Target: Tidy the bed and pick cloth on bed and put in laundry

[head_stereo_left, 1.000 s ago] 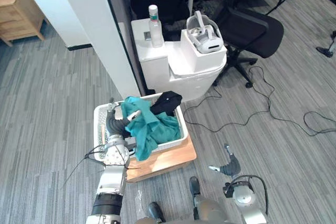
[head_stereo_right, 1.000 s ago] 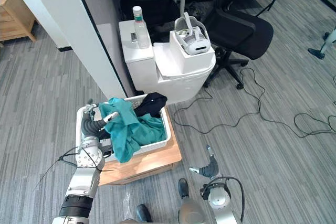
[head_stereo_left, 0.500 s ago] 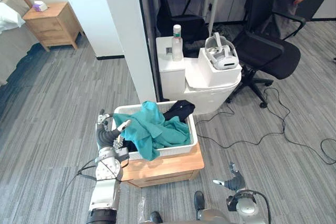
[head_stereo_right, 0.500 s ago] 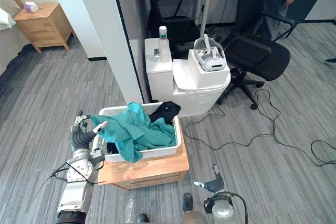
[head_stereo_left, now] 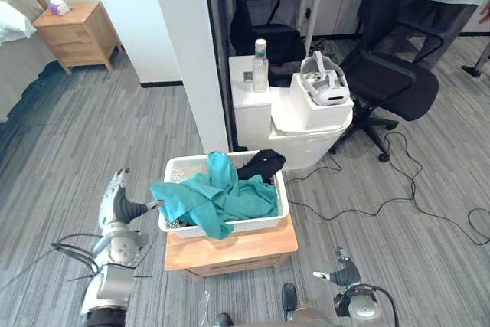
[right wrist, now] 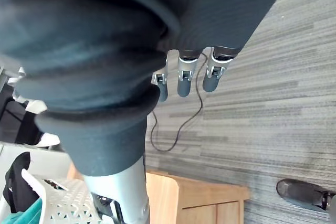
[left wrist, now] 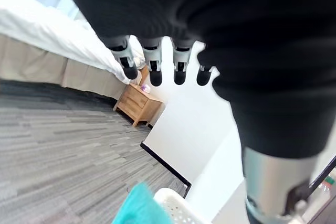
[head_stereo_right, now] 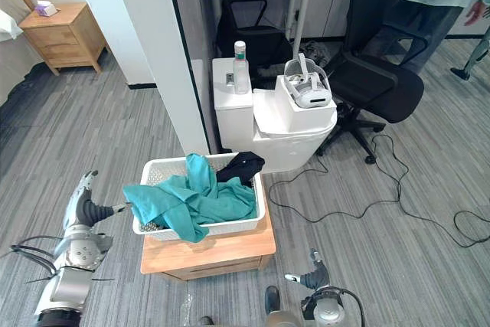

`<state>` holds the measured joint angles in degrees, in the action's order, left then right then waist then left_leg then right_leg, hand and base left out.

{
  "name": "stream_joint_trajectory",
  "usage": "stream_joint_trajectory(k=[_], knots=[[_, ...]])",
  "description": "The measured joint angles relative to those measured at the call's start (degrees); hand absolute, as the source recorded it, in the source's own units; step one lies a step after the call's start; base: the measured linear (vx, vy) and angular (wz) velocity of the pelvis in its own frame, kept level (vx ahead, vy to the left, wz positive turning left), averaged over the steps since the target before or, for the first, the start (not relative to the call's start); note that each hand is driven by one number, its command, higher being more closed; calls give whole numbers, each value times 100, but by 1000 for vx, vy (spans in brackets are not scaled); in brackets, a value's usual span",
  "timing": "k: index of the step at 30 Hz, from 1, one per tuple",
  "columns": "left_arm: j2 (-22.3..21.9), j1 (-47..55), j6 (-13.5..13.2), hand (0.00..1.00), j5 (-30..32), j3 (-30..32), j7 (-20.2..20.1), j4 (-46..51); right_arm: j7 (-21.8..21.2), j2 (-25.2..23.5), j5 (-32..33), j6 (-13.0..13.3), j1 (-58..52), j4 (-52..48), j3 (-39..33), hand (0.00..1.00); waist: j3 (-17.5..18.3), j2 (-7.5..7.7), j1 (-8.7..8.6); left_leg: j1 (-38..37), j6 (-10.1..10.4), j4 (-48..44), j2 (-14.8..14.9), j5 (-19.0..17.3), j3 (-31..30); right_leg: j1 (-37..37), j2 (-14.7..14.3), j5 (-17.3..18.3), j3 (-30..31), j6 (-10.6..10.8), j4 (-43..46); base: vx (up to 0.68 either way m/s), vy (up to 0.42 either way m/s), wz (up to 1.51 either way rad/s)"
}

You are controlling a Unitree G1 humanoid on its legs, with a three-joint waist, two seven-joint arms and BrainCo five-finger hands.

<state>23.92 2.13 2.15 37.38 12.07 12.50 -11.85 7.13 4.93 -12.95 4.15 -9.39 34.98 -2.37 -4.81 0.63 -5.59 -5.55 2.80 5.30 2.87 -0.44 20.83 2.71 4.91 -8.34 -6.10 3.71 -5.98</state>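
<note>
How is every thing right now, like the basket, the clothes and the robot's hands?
laundry basket: holds clothes, on wooden stand.
teal cloth: in basket, hanging over its rim.
black cloth: in basket's back corner.
left hand: open, empty.
right hand: open, empty.
bottle: upright, capped.

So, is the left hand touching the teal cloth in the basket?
Apart. Left wrist view: bare floor separates the left hand's straight fingers from the teal cloth.

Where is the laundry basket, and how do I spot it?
Find the tall white pillar in the middle of the room. In front of it sits a low wooden stand, with the basket on top. It is the only white holey box, with teal cloth spilling over its rim.
</note>
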Motion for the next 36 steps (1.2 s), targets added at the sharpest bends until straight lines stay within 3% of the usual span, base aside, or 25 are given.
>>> stream_joint_trajectory(k=[6,9,12,16,17,19,20,22,27,28,34,36], knots=[[-2,5,256,0,621,145,6,132,-78,-1,-11,7,-6,0,-2,0,-1,-2,2,-18,0,-31,6,-3,-6,-35,-1,2,-7,0,-2,-27,-18,1],[-454,108,232,0,513,330,156,657,-80,-3,-14,9,-53,0,-8,0,3,-10,11,-17,2,-34,7,-4,-25,-47,4,2,-18,0,-3,-49,-29,3],[-1272,521,-187,0,-819,202,178,839,-81,-7,-5,10,-60,-1,-23,0,53,-85,6,-16,24,-27,7,-19,-39,-48,4,6,-24,2,-2,0,0,0],[-1863,987,-431,0,-1943,-130,95,785,-93,-17,8,-19,-74,-1,-195,0,69,-116,15,-20,24,-23,9,-18,-81,-67,2,19,-59,17,0,-1,-3,4],[-2083,1126,-507,0,-2472,-203,10,521,-88,-14,14,-42,-92,-1,-269,0,68,-114,21,-77,25,-20,14,-17,-113,-138,3,32,-106,12,1,-6,-14,12],[-2173,1179,-533,0,-2904,-283,-21,162,-79,-21,27,-55,-129,-3,-273,0,70,-111,27,-145,27,-5,18,-18,-114,-223,1,48,-118,14,1,-24,-18,5],[-2250,1200,-526,0,-3419,-372,-130,-447,-67,-59,98,-71,-174,-3,-269,0,96,-100,44,-171,30,17,22,-24,-82,-279,-3,73,-122,12,0,-45,-17,-1],[-2278,1197,-510,0,-3842,-446,-221,-1159,-26,-179,117,-75,-181,10,-251,0,102,-59,93,-199,32,37,28,-28,-43,-293,-13,107,-93,30,-1,-43,-23,-7],[-2260,1122,-483,0,-4327,-458,-367,-2925,94,-266,210,-66,-164,625,-276,0,126,14,190,-219,32,41,54,-73,0,-291,-50,169,-32,-5,-2,-17,-26,-6],[-2146,787,-489,0,-4458,-463,-367,-3846,276,-264,639,-47,175,1322,-504,0,-137,63,306,-396,95,-38,109,-177,-31,-439,-89,257,-74,30,0,0,0,0],[-2147,780,-495,0,-4472,-467,-367,-3884,276,-264,699,-31,139,1374,-509,0,-137,63,308,-403,93,-45,108,-177,-43,-451,-88,256,-81,30,1,0,0,1],[-2156,719,-532,0,-4611,-524,-367,-4066,271,-286,1027,4,111,1484,-600,0,-153,52,305,-423,91,-93,108,-178,-151,-533,-75,258,-162,31,21,0,0,16]])
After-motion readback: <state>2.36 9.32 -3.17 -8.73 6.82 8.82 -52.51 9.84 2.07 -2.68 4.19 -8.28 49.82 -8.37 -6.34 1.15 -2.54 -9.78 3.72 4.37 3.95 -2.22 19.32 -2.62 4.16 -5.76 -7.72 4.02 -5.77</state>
